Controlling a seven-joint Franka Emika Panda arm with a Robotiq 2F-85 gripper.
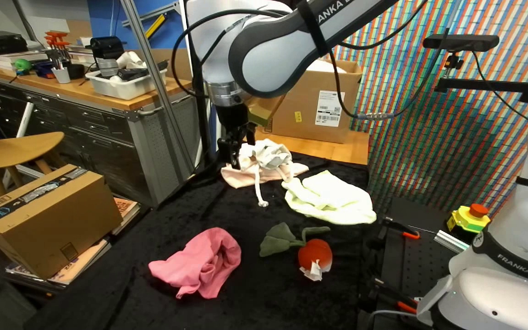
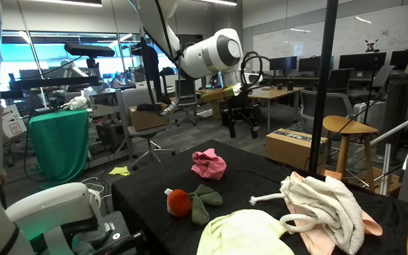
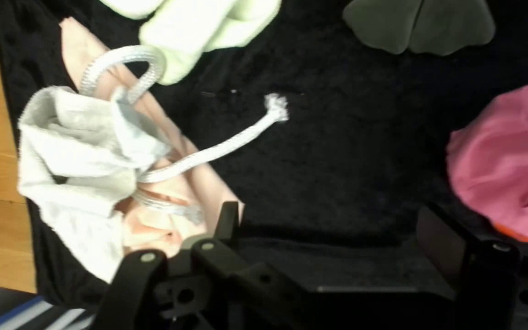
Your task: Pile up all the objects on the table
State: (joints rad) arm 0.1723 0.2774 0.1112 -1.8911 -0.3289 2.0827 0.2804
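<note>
Closest in wrist view, see end effector (image 3: 330, 227), spread wide, empty. Likely must reach pink cloth (image 3: 504, 160) between two and three o'clock, opposite white cloth (image 3: 78, 153) between nine and ten.

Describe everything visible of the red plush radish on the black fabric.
The plush radish has a rounded red body, paler at the end away from its leaves, where a crumpled white piece sticks out. Dark green leaves fan from the other end on a short stem. It looks soft, like stuffed fabric. It lies on its side on the black fabric, one leaf close to the pale yellow-green cloth; whether they touch is unclear. The wrist view catches only its leaves.
</note>
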